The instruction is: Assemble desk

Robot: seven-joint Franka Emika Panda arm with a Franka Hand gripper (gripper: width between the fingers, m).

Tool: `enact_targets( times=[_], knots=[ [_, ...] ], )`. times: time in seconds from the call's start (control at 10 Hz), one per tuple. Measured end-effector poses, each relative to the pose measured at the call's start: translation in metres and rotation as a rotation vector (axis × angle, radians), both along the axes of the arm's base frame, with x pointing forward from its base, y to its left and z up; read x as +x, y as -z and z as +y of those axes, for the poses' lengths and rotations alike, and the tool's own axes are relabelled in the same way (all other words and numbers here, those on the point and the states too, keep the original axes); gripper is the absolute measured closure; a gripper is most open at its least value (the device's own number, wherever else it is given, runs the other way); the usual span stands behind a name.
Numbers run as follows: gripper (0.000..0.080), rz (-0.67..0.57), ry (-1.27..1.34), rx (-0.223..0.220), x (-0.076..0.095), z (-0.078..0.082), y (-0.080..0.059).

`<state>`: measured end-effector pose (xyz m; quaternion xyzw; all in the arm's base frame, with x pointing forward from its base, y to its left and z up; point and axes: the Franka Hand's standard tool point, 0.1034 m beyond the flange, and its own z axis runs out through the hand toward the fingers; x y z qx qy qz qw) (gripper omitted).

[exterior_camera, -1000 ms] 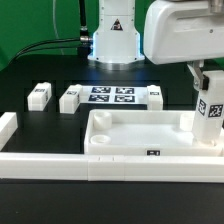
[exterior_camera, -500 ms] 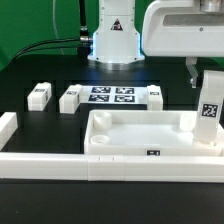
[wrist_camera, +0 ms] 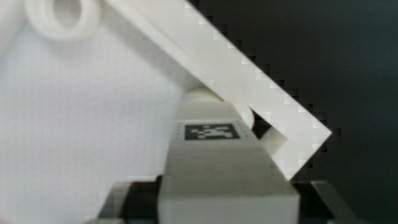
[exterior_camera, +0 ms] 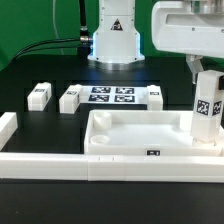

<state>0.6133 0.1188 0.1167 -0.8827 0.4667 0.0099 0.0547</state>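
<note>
The table (exterior_camera: 30,75) is black, with a green backdrop (exterior_camera: 20,20) behind its far edge. Near the front edge, the tabletop (exterior_camera: 130,128) is plain white, and its rim bears a small black-and-white edge tag (exterior_camera: 153,152). The upright leg (exterior_camera: 207,110) is white with a black-and-white patterned tag on its face. Two lying legs (exterior_camera: 39,95) towards the left edge are also white with dark-marked ends. The marker board (exterior_camera: 110,96) is white, printed with black-and-white tags. The front rail (exterior_camera: 50,162) is white.
</note>
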Motion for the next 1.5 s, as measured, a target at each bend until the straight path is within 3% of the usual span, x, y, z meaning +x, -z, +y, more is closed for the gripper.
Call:
enact_targets(
  times=[0.2,0.5,0.6,0.7,1.0,1.5],
  knots=[
    [0.0508,0.014,0.246,0.03,0.001,0.0039,-0.0001],
    [0.0508,0.011,0.217,0.03,0.0011,0.0038,0.0],
    [0.0321,0.005,0.152,0.026,0.002,0.0033,-0.0012],
    [0.0207,0.005,0.155,0.029,0.0016,0.0045,-0.0009],
    [0.0153,-0.025,-0.102,0.019,0.0015,0.0046,-0.0006],
    [0.0151,-0.072,-0.68,-0.035,0.0093,-0.0004,-0.0051]
  ],
)
